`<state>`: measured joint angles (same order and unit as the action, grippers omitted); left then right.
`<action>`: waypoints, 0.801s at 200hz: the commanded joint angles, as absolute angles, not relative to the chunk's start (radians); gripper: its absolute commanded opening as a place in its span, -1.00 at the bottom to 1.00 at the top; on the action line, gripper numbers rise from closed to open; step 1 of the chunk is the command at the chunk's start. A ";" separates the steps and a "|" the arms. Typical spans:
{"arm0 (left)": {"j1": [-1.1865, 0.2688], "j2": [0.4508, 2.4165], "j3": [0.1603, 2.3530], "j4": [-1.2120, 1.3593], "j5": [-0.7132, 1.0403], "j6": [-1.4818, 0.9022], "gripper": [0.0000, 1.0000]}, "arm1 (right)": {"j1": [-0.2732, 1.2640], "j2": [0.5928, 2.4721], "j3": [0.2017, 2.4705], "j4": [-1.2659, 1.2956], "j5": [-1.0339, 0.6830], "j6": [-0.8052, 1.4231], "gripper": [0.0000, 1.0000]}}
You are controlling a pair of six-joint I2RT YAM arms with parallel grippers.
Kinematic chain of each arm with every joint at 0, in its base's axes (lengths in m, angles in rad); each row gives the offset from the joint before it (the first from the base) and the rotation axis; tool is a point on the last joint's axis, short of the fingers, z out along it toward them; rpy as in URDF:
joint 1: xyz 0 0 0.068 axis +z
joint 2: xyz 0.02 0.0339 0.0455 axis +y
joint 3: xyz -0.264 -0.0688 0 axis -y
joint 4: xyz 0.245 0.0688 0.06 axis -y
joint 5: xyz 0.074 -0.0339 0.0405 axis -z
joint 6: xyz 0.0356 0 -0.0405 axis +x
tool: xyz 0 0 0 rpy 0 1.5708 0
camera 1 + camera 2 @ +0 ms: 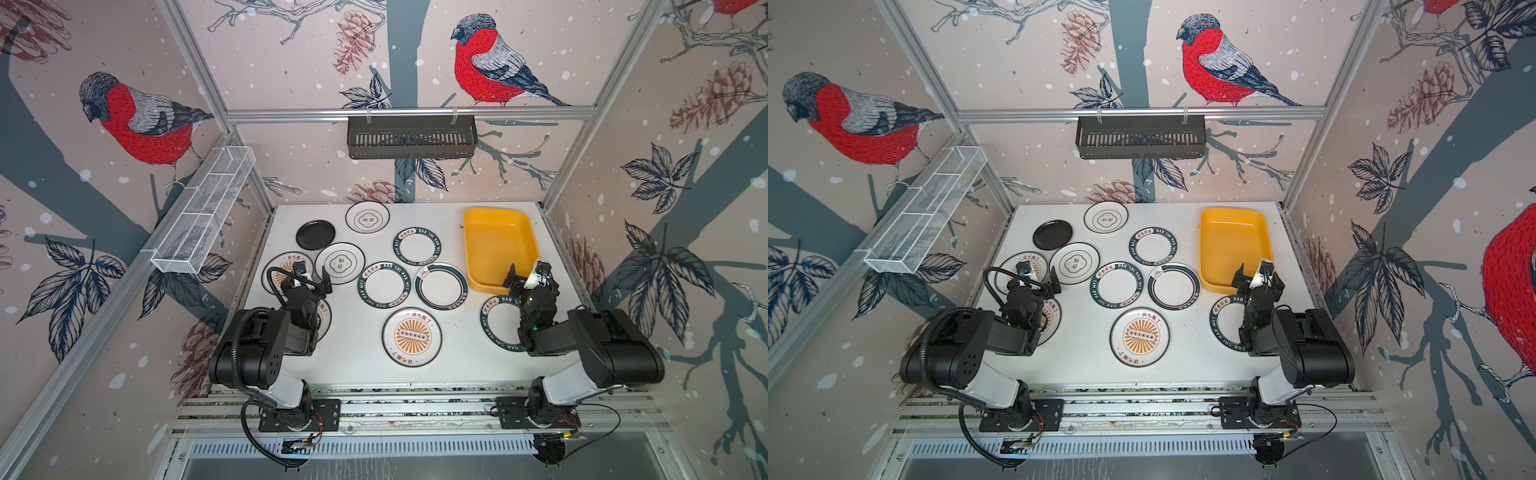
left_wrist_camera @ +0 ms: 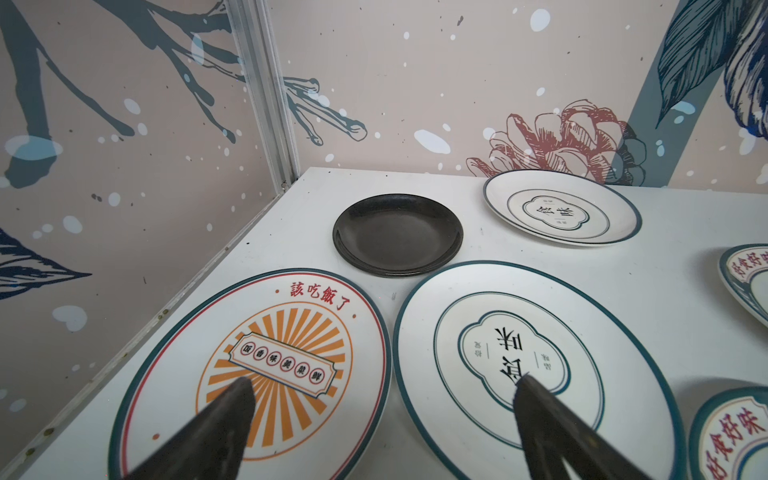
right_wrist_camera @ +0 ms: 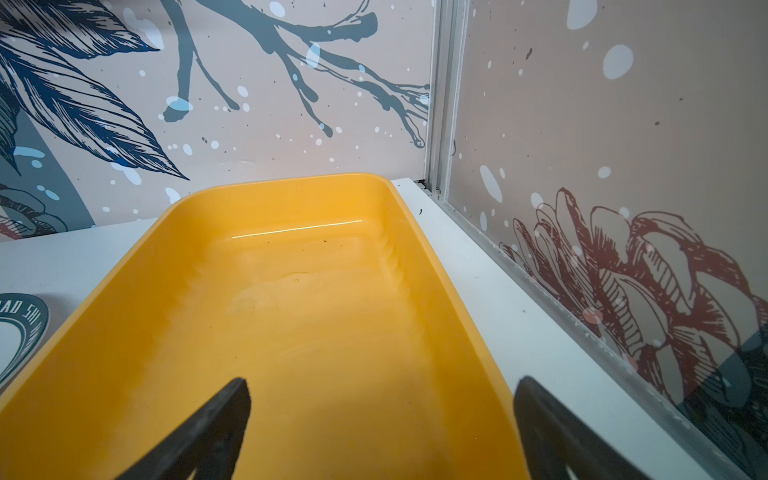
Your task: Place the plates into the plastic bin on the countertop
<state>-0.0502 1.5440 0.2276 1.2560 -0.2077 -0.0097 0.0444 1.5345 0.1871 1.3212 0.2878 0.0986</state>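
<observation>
Plates (image 1: pixel 381 285) lie flat and close-set on the countertop (image 1: pixel 457 353) left of the plastic bin (image 1: pixel 498 241), which runs lengthwise along the right edge; right gripper (image 3: pixel 382 380) over its near end, left gripper (image 2: pixel 383 380) far left, both gaping, unladen.

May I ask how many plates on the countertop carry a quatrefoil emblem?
2: the back quatrefoil plate by the far edge; the nearer quatrefoil plate beside the black plate. The left arm may hide more.

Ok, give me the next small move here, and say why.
Probably lower the left tool onto the rim of the sunburst plate and close. The tool hangs open and empty, partly over that plate, and the yellow bin holds nothing yet.
</observation>
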 commanded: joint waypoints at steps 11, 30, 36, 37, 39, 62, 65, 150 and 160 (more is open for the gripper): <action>-0.082 1.405 0.284 1.108 -0.196 0.043 0.94 | 0.050 1.430 0.266 1.138 0.293 0.086 0.99; -0.091 1.276 0.324 0.952 -0.185 0.006 0.94 | 0.058 1.336 0.365 0.903 0.280 0.081 0.99; -0.091 1.233 0.341 0.895 -0.162 -0.029 0.94 | 0.068 1.301 0.399 0.818 0.279 0.085 0.99; -0.091 1.226 0.345 0.890 -0.156 -0.035 0.94 | 0.069 1.294 0.406 0.797 0.279 0.087 0.99; -0.091 1.212 0.351 0.867 -0.144 -0.042 0.94 | 0.072 1.284 0.421 0.760 0.278 0.092 0.99; -0.101 1.092 0.421 0.688 -0.002 -0.255 0.94 | 0.125 1.152 0.534 0.463 0.273 0.206 0.99; -0.101 1.084 0.428 0.676 0.021 -0.292 0.94 | 0.132 1.137 0.544 0.432 0.262 0.229 0.99; -0.531 1.091 0.473 0.699 0.209 -0.902 0.94 | 0.589 0.877 0.489 0.261 0.062 0.840 0.99; -0.587 1.096 0.487 0.700 0.200 -0.885 0.94 | 0.660 0.872 0.484 0.267 0.122 0.877 0.99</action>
<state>-0.4767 1.0821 0.4683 0.6273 0.2096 -0.7807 0.5446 0.8925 0.5060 0.2489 0.0425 0.6880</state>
